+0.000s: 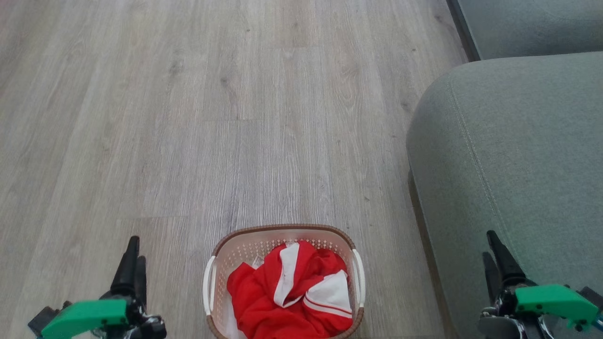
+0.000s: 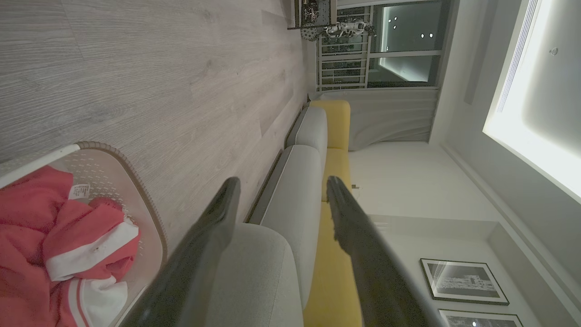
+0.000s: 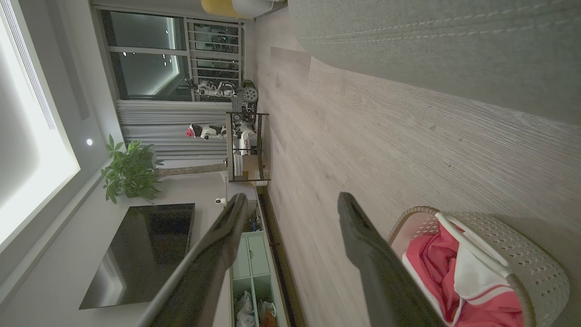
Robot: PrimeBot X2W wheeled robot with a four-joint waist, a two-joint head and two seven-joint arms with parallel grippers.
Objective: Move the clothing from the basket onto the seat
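The basket (image 1: 282,230) stands on the floor at the bottom centre of the head view, cream with a brown rim and white handles. Red clothing (image 1: 278,301) with white panels lies crumpled inside it. The grey-green seat (image 1: 518,150) fills the right side, just right of the basket. My left gripper (image 1: 136,249) is open at the basket's left, empty. My right gripper (image 1: 489,245) is open over the seat's front edge, also empty. In the left wrist view, the open gripper (image 2: 283,181), basket (image 2: 136,181) and clothing (image 2: 36,218) show. The right wrist view has the basket (image 3: 522,254) beside its open gripper (image 3: 292,197).
Pale wood floor (image 1: 235,117) stretches ahead and to the left. A second sofa cushion (image 1: 532,23) lies beyond the seat. Yellow back cushions (image 2: 336,181) line the sofa. A low cabinet (image 3: 249,263), a shelf rack (image 3: 245,145) and a plant (image 3: 129,170) stand along the far wall.
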